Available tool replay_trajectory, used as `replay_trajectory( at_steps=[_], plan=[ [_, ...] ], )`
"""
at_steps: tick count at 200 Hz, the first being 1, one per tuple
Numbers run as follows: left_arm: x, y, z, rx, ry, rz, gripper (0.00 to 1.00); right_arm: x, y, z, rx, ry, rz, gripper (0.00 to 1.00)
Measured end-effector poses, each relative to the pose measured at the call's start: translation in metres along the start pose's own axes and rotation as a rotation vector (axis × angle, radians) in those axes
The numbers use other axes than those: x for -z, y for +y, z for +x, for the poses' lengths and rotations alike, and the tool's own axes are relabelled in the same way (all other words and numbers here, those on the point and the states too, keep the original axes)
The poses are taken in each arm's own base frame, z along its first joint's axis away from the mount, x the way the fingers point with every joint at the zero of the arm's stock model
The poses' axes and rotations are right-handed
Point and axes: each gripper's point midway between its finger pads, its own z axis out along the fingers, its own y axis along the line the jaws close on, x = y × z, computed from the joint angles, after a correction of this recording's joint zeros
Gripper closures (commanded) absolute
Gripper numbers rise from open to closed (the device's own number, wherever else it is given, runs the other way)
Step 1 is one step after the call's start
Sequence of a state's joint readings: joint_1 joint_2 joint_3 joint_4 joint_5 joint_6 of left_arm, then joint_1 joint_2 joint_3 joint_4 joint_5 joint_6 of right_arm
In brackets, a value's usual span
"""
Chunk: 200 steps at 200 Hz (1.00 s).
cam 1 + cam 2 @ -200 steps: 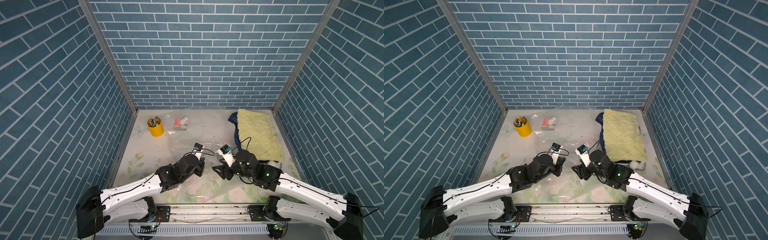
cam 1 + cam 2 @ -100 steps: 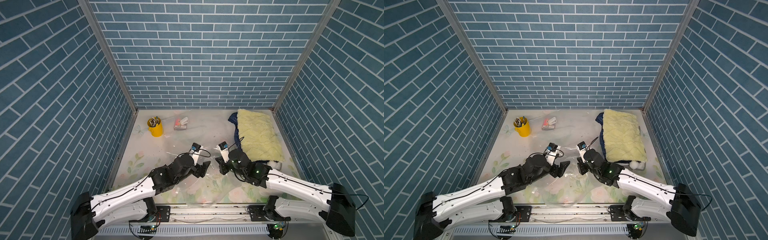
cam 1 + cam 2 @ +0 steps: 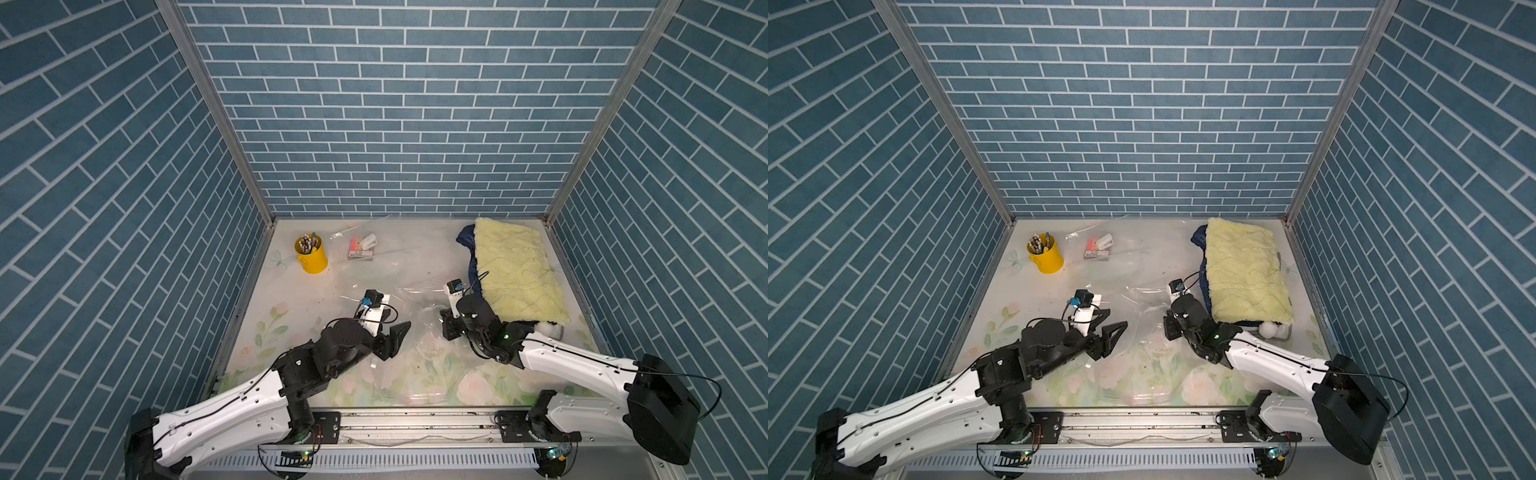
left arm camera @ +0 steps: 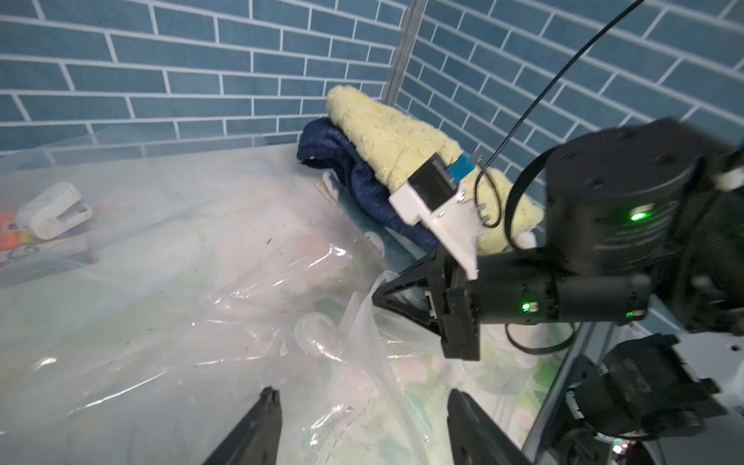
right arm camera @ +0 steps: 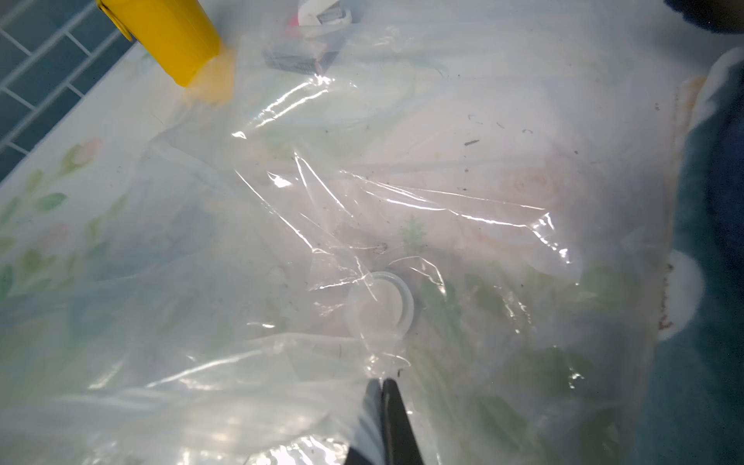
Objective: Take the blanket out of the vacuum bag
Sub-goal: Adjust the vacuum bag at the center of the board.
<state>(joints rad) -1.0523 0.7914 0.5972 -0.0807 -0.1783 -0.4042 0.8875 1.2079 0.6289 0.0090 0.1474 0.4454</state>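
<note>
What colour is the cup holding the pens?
Yellow. The pen cup shows best in a top view, near the back left corner.

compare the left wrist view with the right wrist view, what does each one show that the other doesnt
Only the left wrist view: the left gripper, open, and the yellow top of the blanket. Only the right wrist view: the yellow pen cup. Both: the vacuum bag, its white clip, and the right gripper shut on the bag's film.
</note>
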Motion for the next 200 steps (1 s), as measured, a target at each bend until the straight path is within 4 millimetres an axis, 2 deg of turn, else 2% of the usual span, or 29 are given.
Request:
replay_trajectory(
  at_steps=[15, 25, 37, 61, 79, 92, 110, 131, 144, 158, 178, 200],
  plan=[
    [-0.003, 0.007, 0.006, -0.001, 0.025, -0.044, 0.53, 0.003, 0.012, -0.007, -0.001, 0.003, -0.060, 0.37],
    [-0.001, 0.010, 0.002, 0.003, 0.017, -0.064, 0.45, 0.010, 0.022, -0.013, 0.010, 0.005, -0.106, 0.32],
    [0.007, 0.012, -0.012, 0.026, -0.023, -0.081, 0.36, 0.023, 0.031, -0.024, 0.017, -0.006, -0.149, 0.30],
    [0.033, 0.013, -0.058, 0.068, -0.157, -0.103, 0.24, 0.058, 0.040, -0.043, 0.018, -0.055, -0.203, 0.27],
    [0.048, 0.017, -0.085, 0.106, -0.237, -0.141, 0.23, 0.085, 0.037, -0.051, 0.014, -0.097, -0.210, 0.26],
    [0.054, 0.024, -0.095, 0.121, -0.268, -0.188, 0.20, 0.102, 0.032, -0.057, 0.009, -0.128, -0.194, 0.26],
    [0.055, 0.039, -0.095, 0.139, -0.282, -0.283, 0.09, 0.119, 0.017, -0.074, -0.009, -0.178, -0.125, 0.27],
    [0.054, 0.060, -0.094, 0.145, -0.287, -0.431, 0.00, 0.134, -0.026, -0.110, -0.059, -0.269, 0.052, 0.28],
    [0.052, 0.068, -0.098, 0.138, -0.289, -0.515, 0.01, 0.143, -0.065, -0.134, -0.100, -0.327, 0.205, 0.28],
    [0.051, 0.076, -0.107, 0.143, -0.309, -0.617, 0.01, 0.154, -0.109, -0.152, -0.144, -0.373, 0.365, 0.28],
    [0.049, 0.088, -0.114, 0.137, -0.342, -0.764, 0.00, 0.176, -0.173, -0.165, -0.213, -0.434, 0.585, 0.28],
    [0.053, 0.102, -0.110, 0.125, -0.380, -0.897, 0.01, 0.198, -0.241, -0.164, -0.310, -0.453, 0.776, 0.28]
  ],
)
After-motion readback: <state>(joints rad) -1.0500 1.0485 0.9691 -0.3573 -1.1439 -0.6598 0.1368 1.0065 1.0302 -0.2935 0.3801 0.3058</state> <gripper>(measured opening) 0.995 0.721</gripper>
